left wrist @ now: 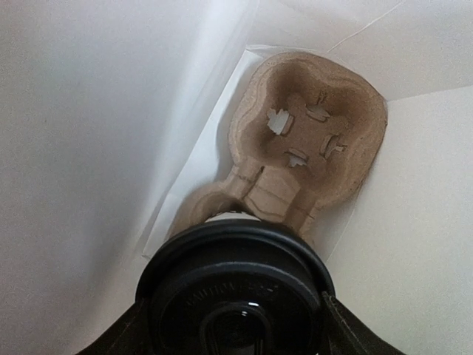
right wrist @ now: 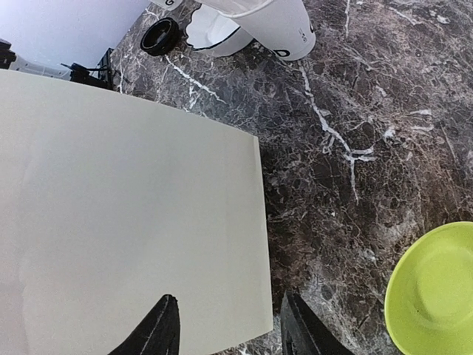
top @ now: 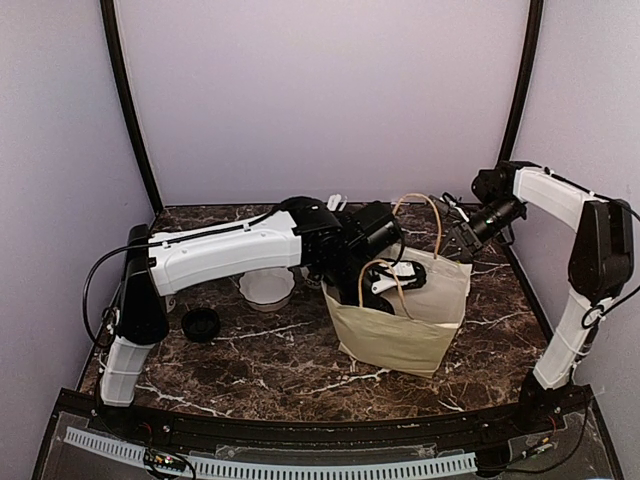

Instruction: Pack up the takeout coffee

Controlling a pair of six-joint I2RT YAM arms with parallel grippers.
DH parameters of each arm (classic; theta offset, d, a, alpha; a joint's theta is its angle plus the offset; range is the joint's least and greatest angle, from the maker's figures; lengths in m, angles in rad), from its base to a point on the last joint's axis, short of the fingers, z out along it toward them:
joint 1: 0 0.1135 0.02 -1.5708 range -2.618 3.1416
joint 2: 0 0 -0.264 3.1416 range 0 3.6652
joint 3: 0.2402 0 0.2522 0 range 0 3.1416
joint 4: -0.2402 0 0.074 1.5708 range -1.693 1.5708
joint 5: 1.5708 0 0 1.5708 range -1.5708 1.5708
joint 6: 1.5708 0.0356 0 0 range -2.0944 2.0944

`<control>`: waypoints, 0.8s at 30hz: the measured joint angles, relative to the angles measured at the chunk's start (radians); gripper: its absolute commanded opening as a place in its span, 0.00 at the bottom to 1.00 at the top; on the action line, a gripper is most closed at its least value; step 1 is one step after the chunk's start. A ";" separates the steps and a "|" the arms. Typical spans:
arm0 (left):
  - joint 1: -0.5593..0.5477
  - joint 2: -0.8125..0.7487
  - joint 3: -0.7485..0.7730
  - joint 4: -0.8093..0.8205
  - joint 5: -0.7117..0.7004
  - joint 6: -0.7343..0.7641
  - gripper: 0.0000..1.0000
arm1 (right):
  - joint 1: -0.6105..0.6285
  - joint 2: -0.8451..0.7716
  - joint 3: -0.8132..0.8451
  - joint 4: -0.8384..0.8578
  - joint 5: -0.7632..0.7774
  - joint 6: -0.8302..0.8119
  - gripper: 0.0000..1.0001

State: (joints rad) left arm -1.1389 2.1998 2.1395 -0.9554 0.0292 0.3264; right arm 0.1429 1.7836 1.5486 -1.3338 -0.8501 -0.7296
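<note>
**A:** Where is the coffee?

**B:** One cup is inside the bag, low over the near socket of the carrier that lies on the bag's floor. The left gripper clamps it from both sides. The other cup stands on the table, outside the bag.

**A:** What could go wrong?

**B:** The lid hides the socket, so I can't tell if the cup is centred. If it is off, I'd expect its base to land on the carrier's ridge and tip on release.

**A:** And the right gripper?

**B:** Its fingers stand apart by the bag's back right corner, and they don't pinch it. The bag could slide or fold when the left arm pulls out and catches the rim.
</note>
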 measured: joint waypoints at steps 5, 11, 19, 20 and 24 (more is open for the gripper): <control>0.010 0.001 -0.002 0.006 0.015 -0.027 0.40 | 0.000 -0.048 -0.056 0.005 -0.042 -0.013 0.47; -0.016 -0.044 -0.109 0.103 -0.010 -0.062 0.40 | 0.000 -0.090 -0.086 0.007 -0.084 -0.022 0.47; -0.038 -0.050 -0.146 0.182 -0.082 -0.084 0.43 | 0.000 -0.090 -0.106 0.024 -0.108 -0.021 0.47; -0.040 -0.050 -0.150 0.190 -0.092 -0.087 0.43 | 0.000 -0.090 -0.107 0.024 -0.110 -0.021 0.47; -0.048 -0.050 -0.153 0.204 -0.109 -0.098 0.44 | 0.000 -0.090 -0.107 0.025 -0.119 -0.021 0.47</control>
State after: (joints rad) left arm -1.1866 2.1502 1.9865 -0.7513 -0.0799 0.2283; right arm 0.1425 1.6939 1.4414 -1.3087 -0.9688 -0.7506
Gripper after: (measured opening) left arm 0.735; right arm 0.471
